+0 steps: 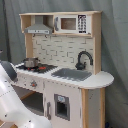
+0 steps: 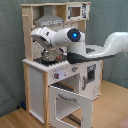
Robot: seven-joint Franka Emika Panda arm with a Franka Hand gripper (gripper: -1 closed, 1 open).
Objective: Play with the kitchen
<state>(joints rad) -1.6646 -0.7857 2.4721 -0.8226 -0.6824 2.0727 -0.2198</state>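
- The kitchen (image 1: pixel 62 70) stands upright on a wooden floor (image 2: pixel 15 117) before a grey-green curtain (image 1: pixel 114 45)
- Its oven door (image 2: pixel 67 102) hangs open at the front, below the hob (image 1: pixel 37 66)
- A small pot (image 1: pixel 30 62) sits on the hob, left of the sink (image 1: pixel 71 74) and faucet (image 1: pixel 83 59)
- The arm (image 2: pixel 75 42) reaches over the hob; the pincer (image 2: pixel 50 55) is just above it, and it is apart

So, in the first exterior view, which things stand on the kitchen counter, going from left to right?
Small pot → black-red hob → grey sink → black faucet.
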